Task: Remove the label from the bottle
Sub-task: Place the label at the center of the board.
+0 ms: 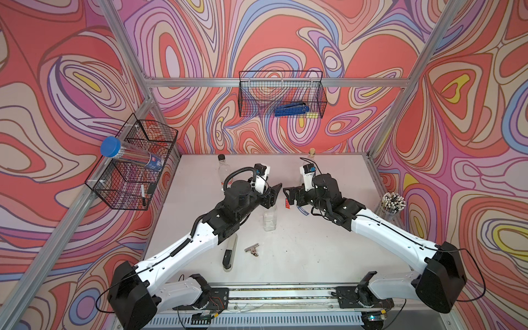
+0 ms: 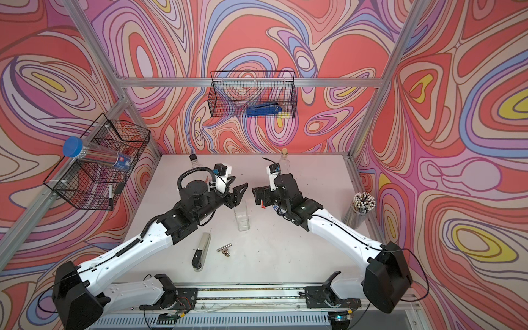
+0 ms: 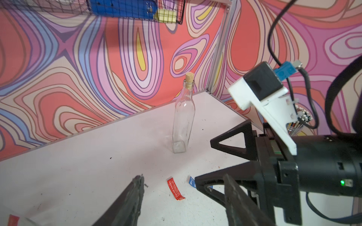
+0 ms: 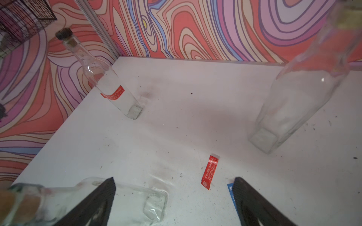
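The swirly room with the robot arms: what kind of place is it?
Probably a robot test booth, not a home. Metal frame bars edge the printed walls, the left arm and right arm sit on a rail by a white table, and wire baskets hang up.

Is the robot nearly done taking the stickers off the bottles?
Partly. Done: a red label and a blue label lie loose on the table. In hand: nothing; left gripper and right gripper are both open. To do: the black-capped bottle has its red sticker on.
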Controlling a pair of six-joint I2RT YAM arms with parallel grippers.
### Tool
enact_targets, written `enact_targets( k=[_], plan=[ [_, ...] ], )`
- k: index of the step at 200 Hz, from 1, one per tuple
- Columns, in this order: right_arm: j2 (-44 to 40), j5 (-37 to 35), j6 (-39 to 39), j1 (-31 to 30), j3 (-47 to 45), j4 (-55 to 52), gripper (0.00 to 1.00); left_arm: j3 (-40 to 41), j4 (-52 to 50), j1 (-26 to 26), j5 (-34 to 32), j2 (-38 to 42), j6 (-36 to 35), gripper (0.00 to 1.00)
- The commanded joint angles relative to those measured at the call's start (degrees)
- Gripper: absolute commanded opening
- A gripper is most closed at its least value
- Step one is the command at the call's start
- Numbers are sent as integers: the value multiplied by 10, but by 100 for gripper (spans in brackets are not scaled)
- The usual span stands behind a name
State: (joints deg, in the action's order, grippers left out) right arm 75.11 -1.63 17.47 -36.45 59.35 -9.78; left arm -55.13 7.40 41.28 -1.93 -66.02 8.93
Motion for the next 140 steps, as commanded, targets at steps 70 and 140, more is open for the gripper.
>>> enact_targets(
  k=[70,140],
  plan=[
    [5,78,-48,-73,101,-21,96,-56,-194,-18,-134,96,99,75],
    [78,-16,-80,-130,129,-54,96,-13,-221,-47,-132,148,124,75]
  ],
)
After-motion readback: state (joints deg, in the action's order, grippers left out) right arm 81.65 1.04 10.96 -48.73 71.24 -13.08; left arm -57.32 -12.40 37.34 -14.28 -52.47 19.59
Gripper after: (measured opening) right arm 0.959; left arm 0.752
